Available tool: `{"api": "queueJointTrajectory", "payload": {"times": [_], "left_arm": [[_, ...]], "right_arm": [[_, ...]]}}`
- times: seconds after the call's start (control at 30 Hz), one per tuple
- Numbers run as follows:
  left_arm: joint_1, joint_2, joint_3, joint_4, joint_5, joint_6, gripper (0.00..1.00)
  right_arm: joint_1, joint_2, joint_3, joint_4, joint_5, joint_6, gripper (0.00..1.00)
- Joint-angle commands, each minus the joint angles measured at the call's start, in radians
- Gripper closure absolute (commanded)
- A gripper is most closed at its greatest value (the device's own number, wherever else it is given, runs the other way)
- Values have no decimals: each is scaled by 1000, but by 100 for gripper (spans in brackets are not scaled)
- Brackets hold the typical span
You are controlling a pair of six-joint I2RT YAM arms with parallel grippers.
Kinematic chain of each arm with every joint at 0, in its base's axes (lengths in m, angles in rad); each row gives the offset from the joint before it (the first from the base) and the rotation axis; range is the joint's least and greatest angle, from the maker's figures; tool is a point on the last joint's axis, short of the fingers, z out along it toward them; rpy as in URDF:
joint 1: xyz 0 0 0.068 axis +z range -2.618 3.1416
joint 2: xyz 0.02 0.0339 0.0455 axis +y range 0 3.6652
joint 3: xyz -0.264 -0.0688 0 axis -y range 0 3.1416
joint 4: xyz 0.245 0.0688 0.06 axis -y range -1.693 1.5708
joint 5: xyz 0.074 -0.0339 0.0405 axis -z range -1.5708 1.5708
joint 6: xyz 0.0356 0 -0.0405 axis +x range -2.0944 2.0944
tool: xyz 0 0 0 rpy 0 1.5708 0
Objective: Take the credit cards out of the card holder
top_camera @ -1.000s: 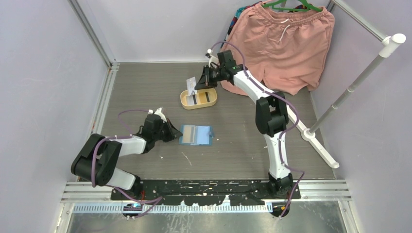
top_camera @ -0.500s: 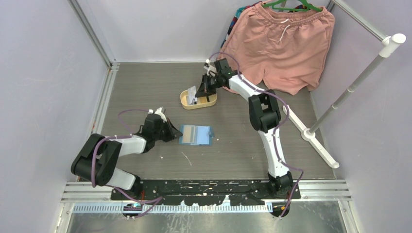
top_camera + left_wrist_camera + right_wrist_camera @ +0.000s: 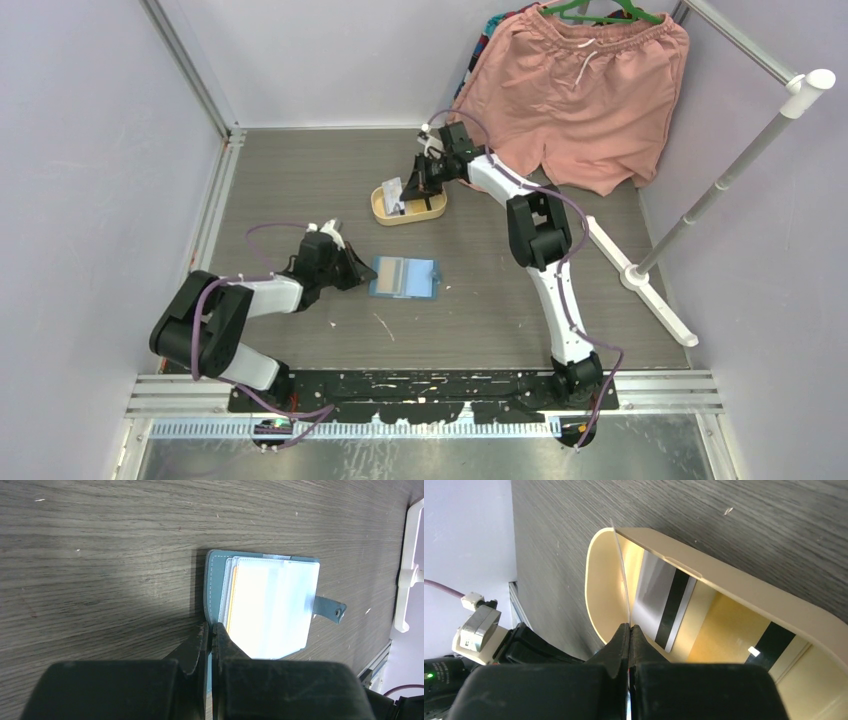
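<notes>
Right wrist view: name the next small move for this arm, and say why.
Probably open the right pincer and let the card drop. It is shut on the card, held on edge over the yellow tray, where another card already lies flat; the left pincer grips the card holder.

Dark wood-grain tabletop (image 3: pixel 300 180); pale lilac walls (image 3: pixel 90 150), aluminium rail (image 3: pixel 190 62) at left; pink shorts (image 3: pixel 580 100) hang far right; white pole rack (image 3: pixel 725 178).
</notes>
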Motion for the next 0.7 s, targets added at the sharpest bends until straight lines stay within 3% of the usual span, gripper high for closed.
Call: {"api": "queueJointTrajectory", "payload": {"times": [0.0, 0.67], "left_arm": [[-1, 46, -14, -128, -59, 53, 100], [-1, 55, -12, -133, -61, 55, 100]], "right_arm": [[-1, 13, 58, -31, -25, -22, 99], [4, 45, 60, -59, -42, -42, 99]]}}
